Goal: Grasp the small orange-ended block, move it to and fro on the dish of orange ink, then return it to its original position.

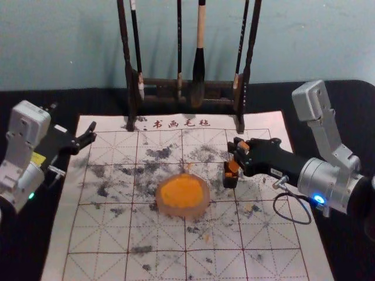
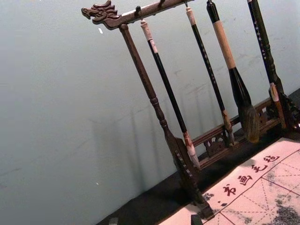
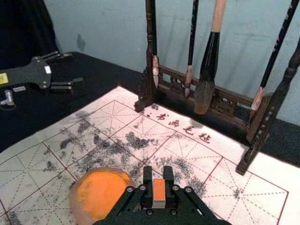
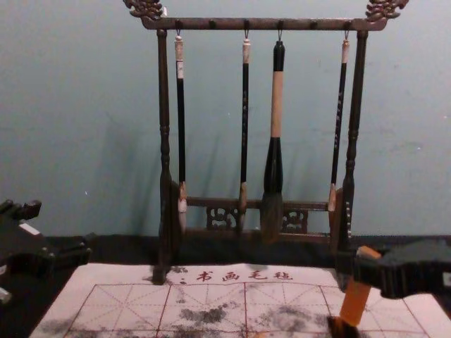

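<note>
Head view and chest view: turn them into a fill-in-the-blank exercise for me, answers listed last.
The orange-ended block sits between the fingers of the ____ gripper.
In the head view, the dish of orange ink lies to the ____ of that block.
The left gripper has ____ between its fingers.
The number of brushes hanging from the wooden stand is ____.

Missing words: right; left; nothing; four.
</note>
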You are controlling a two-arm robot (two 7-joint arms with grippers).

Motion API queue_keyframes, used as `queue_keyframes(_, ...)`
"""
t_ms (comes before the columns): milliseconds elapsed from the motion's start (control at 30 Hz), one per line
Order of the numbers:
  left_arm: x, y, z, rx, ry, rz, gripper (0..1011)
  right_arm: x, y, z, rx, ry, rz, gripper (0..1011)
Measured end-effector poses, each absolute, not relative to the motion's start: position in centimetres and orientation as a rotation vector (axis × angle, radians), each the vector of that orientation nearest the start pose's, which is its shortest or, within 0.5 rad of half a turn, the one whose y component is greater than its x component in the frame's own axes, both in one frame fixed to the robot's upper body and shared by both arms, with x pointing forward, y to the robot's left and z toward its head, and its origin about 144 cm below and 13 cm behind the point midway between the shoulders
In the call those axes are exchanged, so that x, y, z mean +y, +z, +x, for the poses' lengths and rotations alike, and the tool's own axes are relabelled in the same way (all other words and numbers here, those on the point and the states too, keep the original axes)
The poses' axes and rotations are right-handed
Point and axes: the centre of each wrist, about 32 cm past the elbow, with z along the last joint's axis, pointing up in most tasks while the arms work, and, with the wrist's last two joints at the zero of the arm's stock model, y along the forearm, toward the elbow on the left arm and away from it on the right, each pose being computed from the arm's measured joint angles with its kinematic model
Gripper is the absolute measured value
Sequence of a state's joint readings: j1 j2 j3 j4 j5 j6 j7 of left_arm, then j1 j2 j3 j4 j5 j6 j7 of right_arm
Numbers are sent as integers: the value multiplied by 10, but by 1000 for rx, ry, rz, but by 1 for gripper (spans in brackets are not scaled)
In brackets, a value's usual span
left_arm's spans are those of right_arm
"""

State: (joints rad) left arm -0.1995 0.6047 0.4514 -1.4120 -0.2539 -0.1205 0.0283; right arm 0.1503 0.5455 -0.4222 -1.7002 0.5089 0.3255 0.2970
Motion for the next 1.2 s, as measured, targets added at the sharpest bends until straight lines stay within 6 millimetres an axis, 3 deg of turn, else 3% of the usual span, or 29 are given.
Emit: queue_keyframes(1200,310,1140,489,-285,1248,304,1001,-240,1182,480,176,-883,-307,111)
